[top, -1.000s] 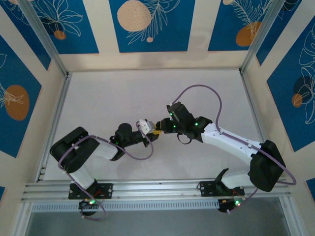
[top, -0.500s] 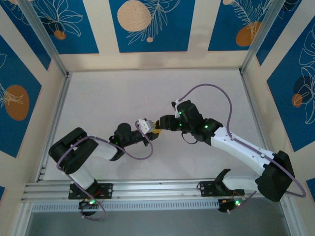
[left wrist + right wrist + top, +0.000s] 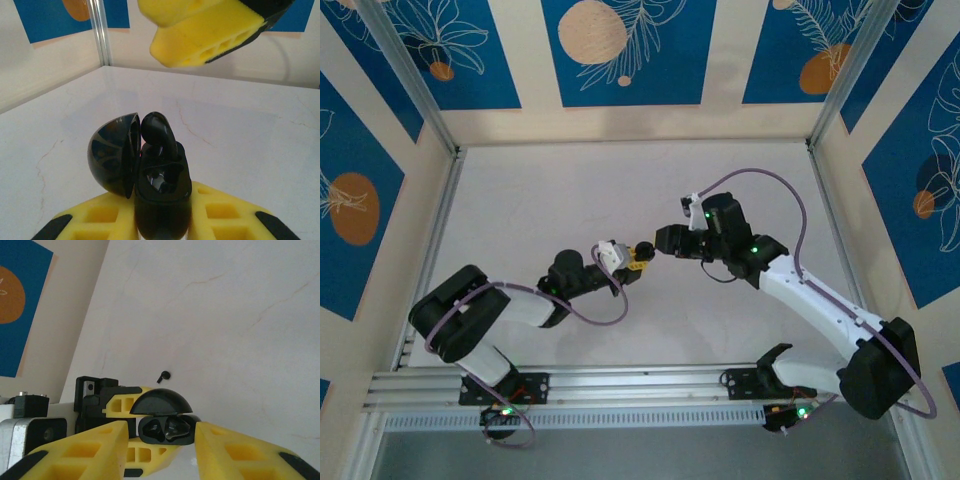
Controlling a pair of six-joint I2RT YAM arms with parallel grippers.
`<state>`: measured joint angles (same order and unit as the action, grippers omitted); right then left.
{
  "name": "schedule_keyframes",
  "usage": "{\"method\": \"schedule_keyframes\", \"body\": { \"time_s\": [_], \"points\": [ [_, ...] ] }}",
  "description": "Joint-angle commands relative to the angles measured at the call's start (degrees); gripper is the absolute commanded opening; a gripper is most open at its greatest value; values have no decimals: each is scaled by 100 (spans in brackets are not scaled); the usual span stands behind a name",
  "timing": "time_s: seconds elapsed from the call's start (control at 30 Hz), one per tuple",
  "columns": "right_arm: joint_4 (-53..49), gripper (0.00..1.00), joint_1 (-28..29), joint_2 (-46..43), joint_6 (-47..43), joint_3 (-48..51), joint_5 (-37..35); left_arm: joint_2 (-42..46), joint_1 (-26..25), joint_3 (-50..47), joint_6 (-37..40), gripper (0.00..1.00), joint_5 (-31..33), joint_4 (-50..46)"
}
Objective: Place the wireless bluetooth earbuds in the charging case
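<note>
1. Being clamped in the left pincer [image 3: 162, 222], the open charging case [image 3: 162, 197] is loaded with one black earbud [image 3: 159, 131].
2. A second earbud [image 3: 163, 375] is left on the bench [image 3: 240, 315] beyond the case.
3. The right pincer [image 3: 160, 432] is spread, empty, beside the case.

The case [image 3: 162, 185] runs off the bottom of the left wrist view, base hidden between the left fingers [image 3: 100, 220]; the right finger [image 3: 205, 25] above is blurred and cut by the top edge. Overhead the case is too small to read. In the right wrist view a dark speck [image 3: 163, 375] is too small to name
</note>
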<state>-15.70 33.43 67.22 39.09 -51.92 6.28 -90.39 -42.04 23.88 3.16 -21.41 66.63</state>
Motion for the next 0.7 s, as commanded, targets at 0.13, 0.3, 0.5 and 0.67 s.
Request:
{"method": "schedule_keyframes", "body": {
  "time_s": [0.13,0.3,0.5,0.67],
  "points": [
    [-43,33,-40,246,11,-59,437,188,-54,-26,110,23,-188,-88],
    [-47,30,-43,378,-17,-73,431,213,-50,-24,141,23,-188,-129],
    [-12,28,-47,441,11,-73,444,241,-50,11,174,23,-219,-219],
    [-56,24,-46,476,-15,-29,426,288,-51,29,210,23,-237,-275]
  ]
}}
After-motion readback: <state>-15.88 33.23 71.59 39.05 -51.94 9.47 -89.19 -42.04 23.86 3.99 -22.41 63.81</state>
